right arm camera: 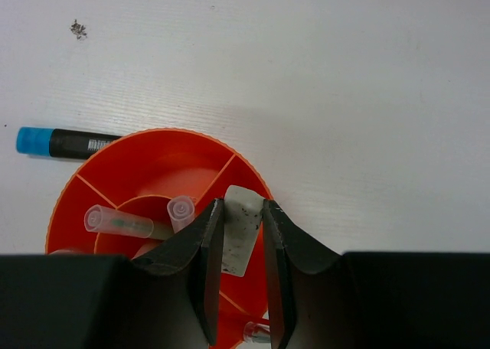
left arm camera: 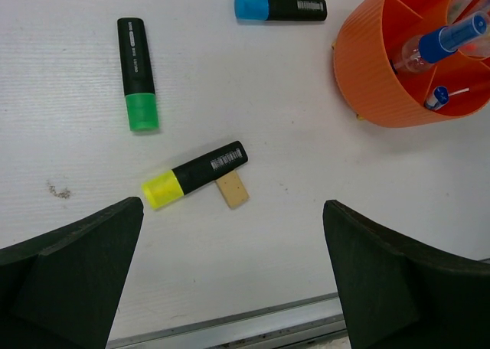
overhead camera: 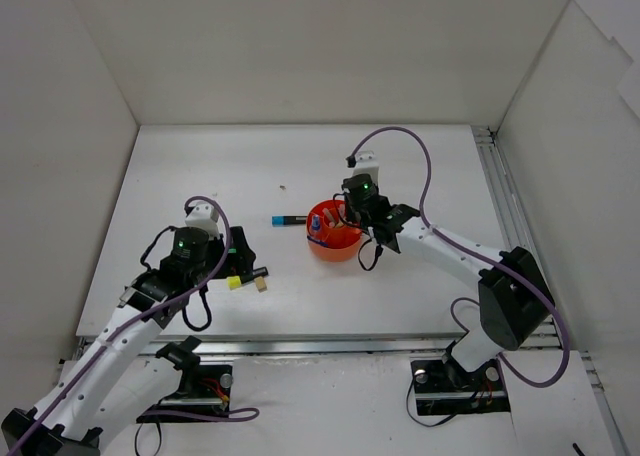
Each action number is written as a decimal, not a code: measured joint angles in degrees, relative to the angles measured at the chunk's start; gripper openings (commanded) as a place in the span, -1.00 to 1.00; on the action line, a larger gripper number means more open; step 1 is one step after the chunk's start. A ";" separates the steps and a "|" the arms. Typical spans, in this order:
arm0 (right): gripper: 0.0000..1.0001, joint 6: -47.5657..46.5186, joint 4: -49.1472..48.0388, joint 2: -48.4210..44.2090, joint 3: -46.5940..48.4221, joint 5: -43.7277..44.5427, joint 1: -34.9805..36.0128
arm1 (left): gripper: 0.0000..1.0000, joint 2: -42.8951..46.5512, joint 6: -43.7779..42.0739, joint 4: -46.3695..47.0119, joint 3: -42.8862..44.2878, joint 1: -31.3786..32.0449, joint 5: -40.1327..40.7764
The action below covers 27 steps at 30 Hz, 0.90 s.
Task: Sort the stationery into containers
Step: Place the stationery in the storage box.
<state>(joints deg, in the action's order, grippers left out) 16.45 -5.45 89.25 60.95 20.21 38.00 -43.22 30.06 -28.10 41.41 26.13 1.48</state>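
The orange tub (overhead camera: 335, 241) stands mid-table and holds several clear plastic tubes and a blue-white marker (left arm camera: 440, 43). My right gripper (right arm camera: 242, 207) is shut on a white eraser (right arm camera: 243, 226) and holds it over the tub's (right arm camera: 153, 165) right rim. My left gripper (left arm camera: 233, 211) is open and empty above the front of the table. Ahead of it lie a yellow-capped highlighter (left arm camera: 195, 173) touching a tan eraser (left arm camera: 232, 190), a green-capped highlighter (left arm camera: 136, 73), and a blue-capped highlighter (left arm camera: 280, 7) left of the tub (left arm camera: 375, 73).
A metal rail (left arm camera: 230, 326) runs along the table's front edge and another (overhead camera: 500, 186) along its right side. White walls enclose the table. Small dark specks (right arm camera: 77, 30) lie on the surface.
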 measured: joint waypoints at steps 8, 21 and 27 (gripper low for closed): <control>-0.58 0.17 0.13 0.00 -0.02 0.59 0.04 | 0.99 -0.28 1.86 -1.31 -0.11 0.00 -0.24; -0.35 2.40 -0.39 -0.02 -1.60 3.61 0.42 | 0.99 -0.74 3.63 -2.32 -1.49 0.00 -0.46; 0.02 3.26 -0.35 -0.02 -1.66 3.61 1.11 | 0.99 -1.27 3.98 -2.38 -1.68 0.00 -0.48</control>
<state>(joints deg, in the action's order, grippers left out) 19.70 -5.80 89.23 59.29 23.81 39.11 -44.49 34.04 -30.48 39.72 26.13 0.99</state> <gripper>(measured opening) 0.461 0.996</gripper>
